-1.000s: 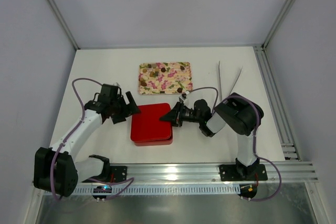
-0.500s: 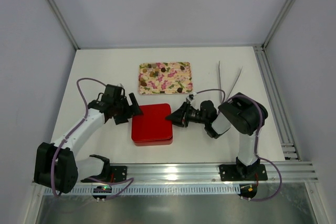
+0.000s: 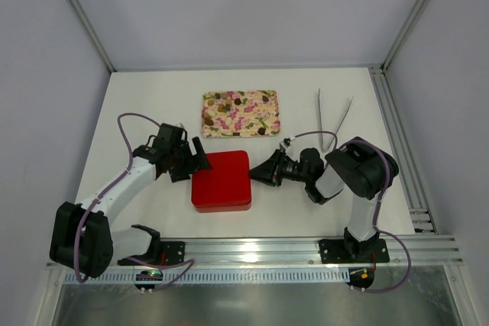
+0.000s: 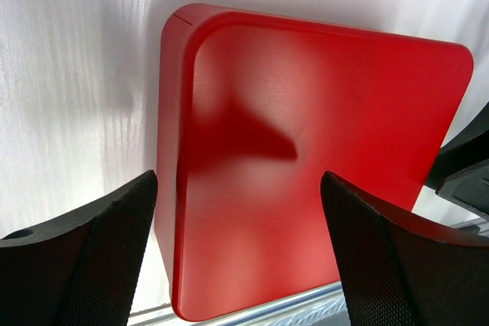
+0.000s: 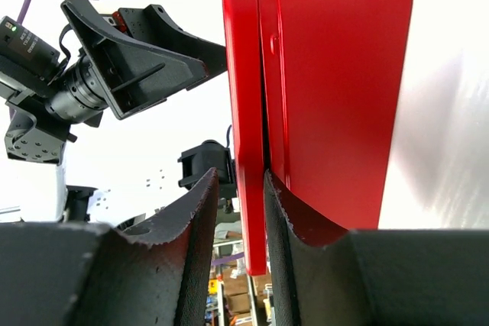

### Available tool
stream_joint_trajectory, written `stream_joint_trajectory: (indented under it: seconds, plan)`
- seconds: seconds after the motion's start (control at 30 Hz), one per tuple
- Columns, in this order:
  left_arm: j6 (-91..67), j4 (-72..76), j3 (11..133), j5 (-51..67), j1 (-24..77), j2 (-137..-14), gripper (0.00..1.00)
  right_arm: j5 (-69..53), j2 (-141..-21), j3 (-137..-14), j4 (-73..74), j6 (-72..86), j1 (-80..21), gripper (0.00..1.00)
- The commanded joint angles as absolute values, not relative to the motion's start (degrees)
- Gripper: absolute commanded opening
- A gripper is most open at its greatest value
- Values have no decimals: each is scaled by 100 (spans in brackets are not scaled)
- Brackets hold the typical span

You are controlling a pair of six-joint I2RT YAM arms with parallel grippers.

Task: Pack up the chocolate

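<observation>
On a white table (image 3: 153,104) in a pale-walled enclosure, the chocolate (image 3: 238,101) lies on a floral tray (image 3: 260,124) at upper centre of the top view. The tray's long side runs left to right, just above the shut red box (image 3: 221,179). The left gripper (image 3: 197,159) gapes wide at the box's left edge, slightly nearer the sweets. The right gripper (image 3: 258,175) is barely parted at the lid's rim, and I cannot tell whether it grips. Open table rings the tray.
</observation>
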State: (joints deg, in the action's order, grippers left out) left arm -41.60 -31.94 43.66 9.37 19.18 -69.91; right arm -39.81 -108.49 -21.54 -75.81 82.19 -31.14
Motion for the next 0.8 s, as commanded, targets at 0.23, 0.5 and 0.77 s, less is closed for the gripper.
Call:
stream_joint_trajectory:
  seconds: [0.23, 0.5, 0.77]
  plan:
    - [-4157, -3067, 4473, 712, 2258, -7198, 85, -3929, -10547, -1881, -7893, 7655, -2988, 34]
    - [-4078, -3208, 4675, 536, 2478, -7330, 85, -3867, -10275, -1793, -7542, 7383, -2962, 41]
    - [-3858, -3612, 5009, 194, 2812, -7742, 84, -3718, -9440, -1977, -5926, 6505, -2971, 53]
